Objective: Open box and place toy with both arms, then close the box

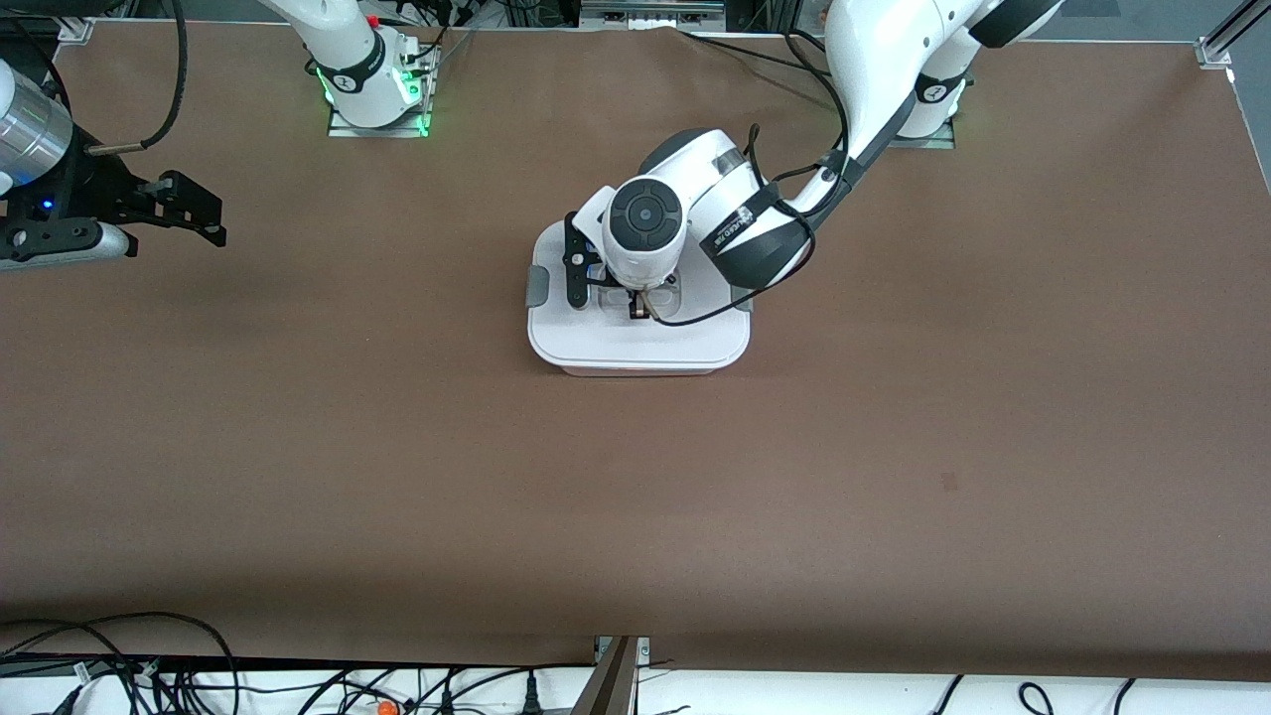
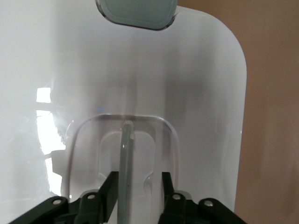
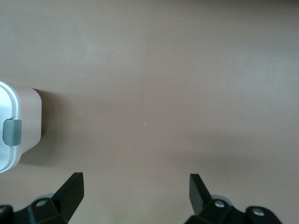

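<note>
Closing looks done: your left gripper [image 2: 135, 186], fingers a little apart around the handle [image 2: 126, 158] of the lidded box [image 1: 638, 343], should lift away, while your right gripper [image 3: 135, 191] waits wide open, holding nothing.

The front view looks steeply down across the table [image 1: 397, 447] toward both arm bases. The left wrist view sits close above the box [image 2: 187, 84] lid — the right wrist view catches that box's [image 3: 18, 135] end from farther off.

Even overhead light, glare on lid [image 2: 46, 100]
</note>
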You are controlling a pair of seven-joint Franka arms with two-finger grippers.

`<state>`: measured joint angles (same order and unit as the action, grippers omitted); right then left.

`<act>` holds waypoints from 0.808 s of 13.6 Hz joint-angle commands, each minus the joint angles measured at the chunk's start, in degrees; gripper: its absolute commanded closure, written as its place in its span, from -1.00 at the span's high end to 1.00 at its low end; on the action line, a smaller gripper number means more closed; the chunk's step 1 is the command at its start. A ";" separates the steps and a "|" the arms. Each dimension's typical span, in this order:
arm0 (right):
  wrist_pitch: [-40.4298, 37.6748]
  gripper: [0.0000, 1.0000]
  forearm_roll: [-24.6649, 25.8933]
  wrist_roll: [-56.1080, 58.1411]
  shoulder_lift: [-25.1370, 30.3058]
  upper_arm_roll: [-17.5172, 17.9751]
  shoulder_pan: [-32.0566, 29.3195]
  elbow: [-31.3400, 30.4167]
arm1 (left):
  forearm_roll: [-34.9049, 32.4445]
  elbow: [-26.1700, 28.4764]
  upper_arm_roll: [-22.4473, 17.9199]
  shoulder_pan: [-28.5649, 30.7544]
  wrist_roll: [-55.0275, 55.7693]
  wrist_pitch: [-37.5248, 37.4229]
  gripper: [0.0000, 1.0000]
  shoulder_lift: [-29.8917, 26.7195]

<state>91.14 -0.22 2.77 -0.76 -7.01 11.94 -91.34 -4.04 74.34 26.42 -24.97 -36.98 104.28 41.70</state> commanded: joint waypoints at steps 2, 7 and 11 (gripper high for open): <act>-0.87 1.00 -0.21 -0.66 -0.56 0.24 -0.25 1.60 | -0.18 2.56 0.29 1.85 4.00 -2.85 1.00 -6.53; -0.43 1.00 -0.30 -0.58 -0.64 0.24 -0.25 1.69 | 2.20 2.39 -0.23 2.81 23.66 -13.47 1.00 -14.61; -0.35 1.00 -0.30 -0.49 -0.73 0.24 -0.25 1.69 | -2.44 1.86 -0.23 9.84 27.66 -14.89 1.00 -19.45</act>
<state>91.29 -0.23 2.77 -0.83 -7.00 11.95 -91.14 -4.06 74.47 26.09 -18.63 -10.63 90.17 25.71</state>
